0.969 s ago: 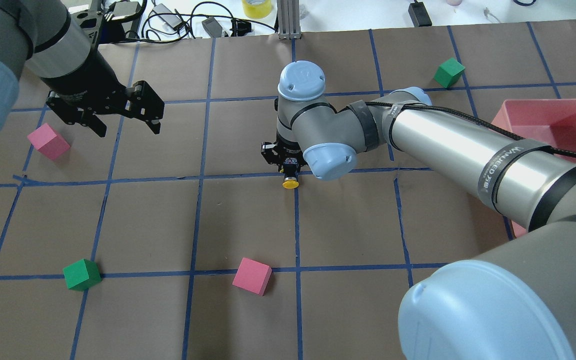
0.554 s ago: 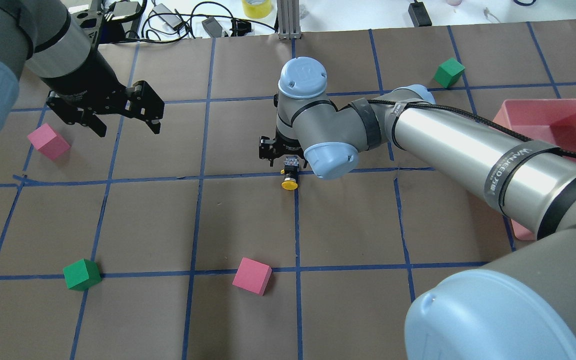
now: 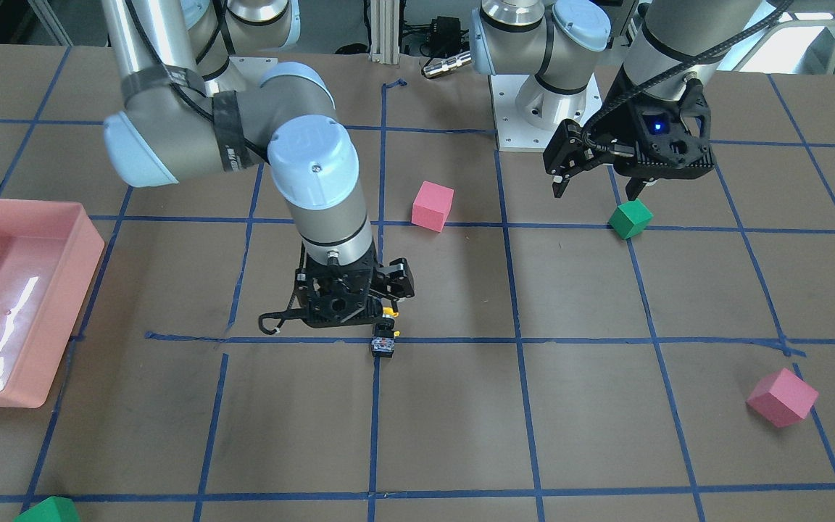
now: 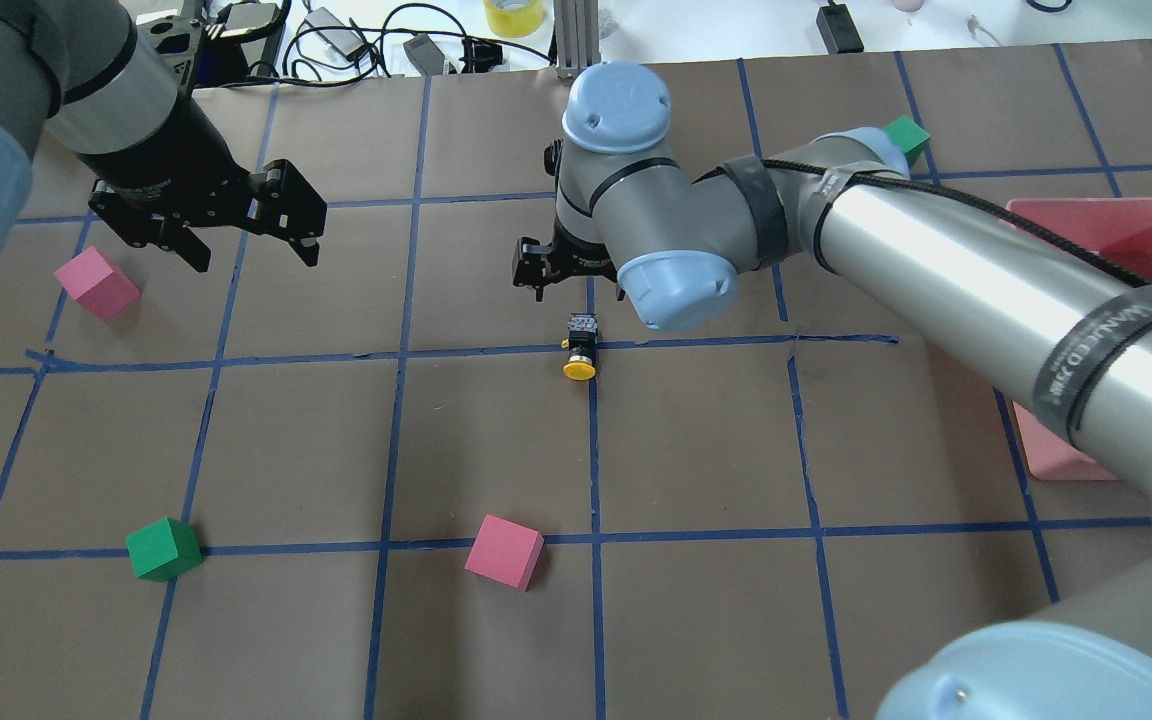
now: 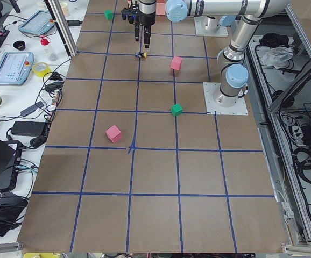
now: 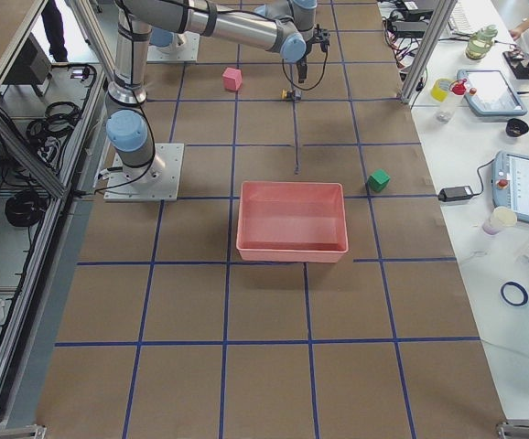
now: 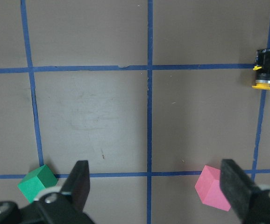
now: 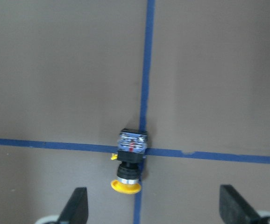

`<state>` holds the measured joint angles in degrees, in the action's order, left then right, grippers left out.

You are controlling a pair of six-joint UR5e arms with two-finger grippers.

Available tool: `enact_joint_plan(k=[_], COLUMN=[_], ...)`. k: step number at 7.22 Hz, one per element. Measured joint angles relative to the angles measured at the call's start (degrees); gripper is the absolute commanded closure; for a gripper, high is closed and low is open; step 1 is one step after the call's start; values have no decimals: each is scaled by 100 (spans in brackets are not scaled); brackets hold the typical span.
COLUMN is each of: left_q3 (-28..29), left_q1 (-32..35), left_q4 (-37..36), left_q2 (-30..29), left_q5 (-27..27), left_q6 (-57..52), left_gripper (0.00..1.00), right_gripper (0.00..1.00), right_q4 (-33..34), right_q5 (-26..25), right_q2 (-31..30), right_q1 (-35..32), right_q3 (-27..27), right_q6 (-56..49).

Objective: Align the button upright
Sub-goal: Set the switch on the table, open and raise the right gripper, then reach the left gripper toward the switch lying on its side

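The button (image 4: 580, 350) lies on its side on a blue tape crossing, yellow cap toward the robot and silvery base away from it. It also shows in the front view (image 3: 384, 342) and the right wrist view (image 8: 129, 163). My right gripper (image 4: 576, 275) is open and empty. It hangs above the button, slightly on the far side of it, with its fingers (image 8: 76, 205) spread wide of it. My left gripper (image 4: 256, 262) is open and empty. It hovers at the far left, and its wrist view shows the button (image 7: 265, 74) at the right edge.
Pink cubes (image 4: 96, 283) (image 4: 504, 552) and green cubes (image 4: 164, 549) (image 4: 904, 140) are scattered on the brown paper. A pink bin (image 4: 1116, 250) stands at the right, partly behind my right arm. Cables and gear lie along the far edge.
My right gripper has lifted up and drawn back off the button, which stays lying in place on the tape crossing. The left arm has not moved.
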<state>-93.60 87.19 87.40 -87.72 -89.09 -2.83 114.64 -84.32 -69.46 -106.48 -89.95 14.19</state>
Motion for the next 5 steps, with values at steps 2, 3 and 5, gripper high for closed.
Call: enact_joint_plan(k=[2, 3, 5], left_q3=[-18, -23, -98], left_q1=[-2, -24, -26], left_q4=[3, -25, -152], left_q2=[-39, -78, -208], left_q5=[-68, -76, -80], left_q6=[-3, -28, -59], left_gripper=[0, 0, 0], right_gripper=[0, 0, 0], right_q4=[-1522, -2037, -2377], right_q5=[-303, -593, -663], right_q2=[-834, -1274, -1700], right_q1=[594, 787, 903], right_q3=[236, 270, 272], right_q6=[-715, -1036, -1313])
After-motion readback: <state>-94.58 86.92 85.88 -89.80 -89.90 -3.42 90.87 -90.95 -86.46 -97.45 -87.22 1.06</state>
